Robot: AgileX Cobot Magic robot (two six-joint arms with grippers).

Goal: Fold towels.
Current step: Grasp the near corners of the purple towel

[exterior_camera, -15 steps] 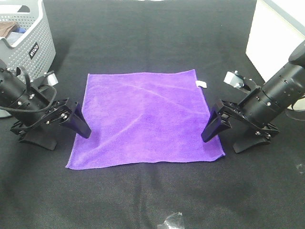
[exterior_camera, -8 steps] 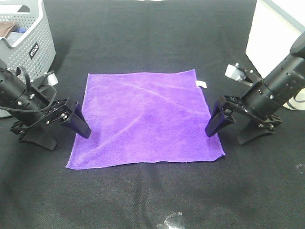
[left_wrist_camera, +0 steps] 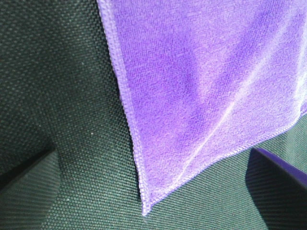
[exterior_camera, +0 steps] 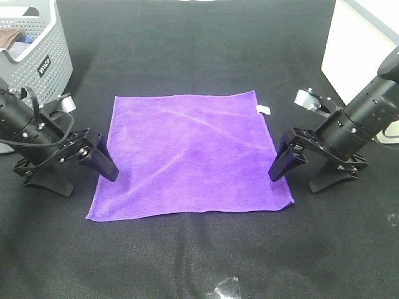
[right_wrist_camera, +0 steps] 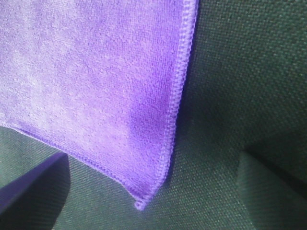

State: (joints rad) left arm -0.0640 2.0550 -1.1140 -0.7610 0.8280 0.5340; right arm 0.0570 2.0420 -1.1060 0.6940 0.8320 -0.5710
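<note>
A purple towel (exterior_camera: 190,156) lies spread flat on the black cloth table. My left gripper (exterior_camera: 110,174) rests low at the towel's left edge, near the front left corner. In the left wrist view the gripper (left_wrist_camera: 152,160) is open, with that towel corner (left_wrist_camera: 144,208) between its dark fingers (left_wrist_camera: 29,170). My right gripper (exterior_camera: 275,175) rests at the right edge, near the front right corner. In the right wrist view the gripper (right_wrist_camera: 153,158) is open, with the corner (right_wrist_camera: 139,205) between its fingers (right_wrist_camera: 273,179). Neither holds the cloth.
A grey laundry basket (exterior_camera: 31,43) with clothes stands at the back left. A white box (exterior_camera: 358,43) stands at the back right. A white tag (exterior_camera: 264,110) sticks out at the towel's back right corner. A clear plastic scrap (exterior_camera: 224,289) lies at the front edge.
My right arm has shifted slightly, lifting a little and settling back beside the towel's right edge. The left arm and the towel have not moved.
</note>
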